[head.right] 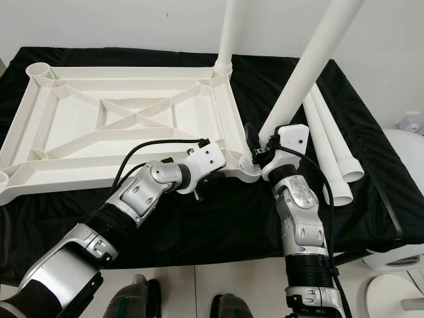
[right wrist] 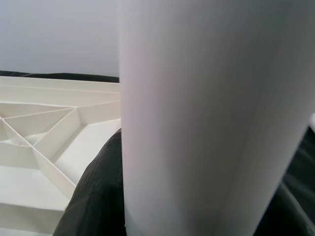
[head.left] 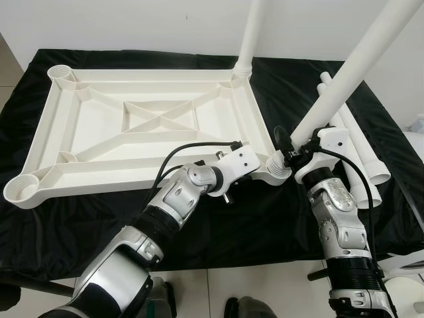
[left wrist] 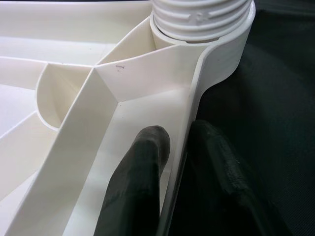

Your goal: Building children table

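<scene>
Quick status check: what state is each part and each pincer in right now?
Tabletop: upside down on the black cloth.
Far-corner leg: standing upright in its socket.
Near-corner leg: tilted, its end at the near socket.
Spare legs: lying flat on the cloth.
Left-side sockets: empty.
Left pincer: shut on the tabletop's rim.
Right pincer: shut on the near-corner leg.

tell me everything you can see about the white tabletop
The white tabletop looks like moulded plastic and lies upside down on a black cloth, its ribbed underside with crossing braces facing up. Each corner has a round threaded socket. One leg stands upright in the far right socket; a second leg leans in the near right socket, held by the right gripper. The left gripper pinches the near rim beside that socket.
</scene>
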Tool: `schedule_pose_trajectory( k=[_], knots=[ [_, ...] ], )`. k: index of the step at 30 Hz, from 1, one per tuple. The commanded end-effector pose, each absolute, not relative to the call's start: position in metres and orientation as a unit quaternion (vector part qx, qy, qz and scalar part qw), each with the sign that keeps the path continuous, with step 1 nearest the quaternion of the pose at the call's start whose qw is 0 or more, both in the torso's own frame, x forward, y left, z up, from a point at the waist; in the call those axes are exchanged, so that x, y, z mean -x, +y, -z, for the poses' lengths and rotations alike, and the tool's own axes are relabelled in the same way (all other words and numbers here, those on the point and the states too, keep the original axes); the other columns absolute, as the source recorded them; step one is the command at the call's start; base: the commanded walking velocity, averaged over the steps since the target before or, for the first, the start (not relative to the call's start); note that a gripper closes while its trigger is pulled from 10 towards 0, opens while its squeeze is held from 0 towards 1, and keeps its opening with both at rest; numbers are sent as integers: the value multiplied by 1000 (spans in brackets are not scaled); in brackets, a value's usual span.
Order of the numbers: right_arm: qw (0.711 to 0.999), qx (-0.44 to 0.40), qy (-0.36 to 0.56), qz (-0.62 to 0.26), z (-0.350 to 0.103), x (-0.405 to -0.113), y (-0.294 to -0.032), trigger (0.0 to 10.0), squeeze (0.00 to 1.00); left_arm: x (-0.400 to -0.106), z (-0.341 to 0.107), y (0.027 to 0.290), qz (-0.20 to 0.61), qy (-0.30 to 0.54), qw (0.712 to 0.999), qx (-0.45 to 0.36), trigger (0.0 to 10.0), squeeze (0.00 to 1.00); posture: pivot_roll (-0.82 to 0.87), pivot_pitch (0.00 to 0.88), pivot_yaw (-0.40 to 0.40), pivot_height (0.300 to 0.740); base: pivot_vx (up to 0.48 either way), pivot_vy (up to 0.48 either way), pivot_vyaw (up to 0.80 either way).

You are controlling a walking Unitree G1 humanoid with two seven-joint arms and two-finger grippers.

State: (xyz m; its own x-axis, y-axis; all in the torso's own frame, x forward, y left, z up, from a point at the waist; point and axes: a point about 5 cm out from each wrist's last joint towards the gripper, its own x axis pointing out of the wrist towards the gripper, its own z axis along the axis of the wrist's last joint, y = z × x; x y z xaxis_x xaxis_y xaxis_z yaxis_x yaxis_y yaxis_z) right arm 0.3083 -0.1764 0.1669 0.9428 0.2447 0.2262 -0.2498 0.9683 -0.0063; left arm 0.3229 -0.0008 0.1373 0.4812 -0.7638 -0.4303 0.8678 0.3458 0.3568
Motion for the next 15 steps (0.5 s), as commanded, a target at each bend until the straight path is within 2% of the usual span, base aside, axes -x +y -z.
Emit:
schedule_pose_trajectory(
  k=[1,15],
  knots=[
    [991,-3,-61,-117,-145,-308,-182,10000,0,-322,-148,-4,497,65,814,-294,10000,0,-8,70,-16,740,0,0,0],
    [990,12,-26,-140,-138,-321,-180,10000,0,-321,-148,-2,495,65,816,-293,10000,0,4,64,-20,740,0,0,0]
  ],
)
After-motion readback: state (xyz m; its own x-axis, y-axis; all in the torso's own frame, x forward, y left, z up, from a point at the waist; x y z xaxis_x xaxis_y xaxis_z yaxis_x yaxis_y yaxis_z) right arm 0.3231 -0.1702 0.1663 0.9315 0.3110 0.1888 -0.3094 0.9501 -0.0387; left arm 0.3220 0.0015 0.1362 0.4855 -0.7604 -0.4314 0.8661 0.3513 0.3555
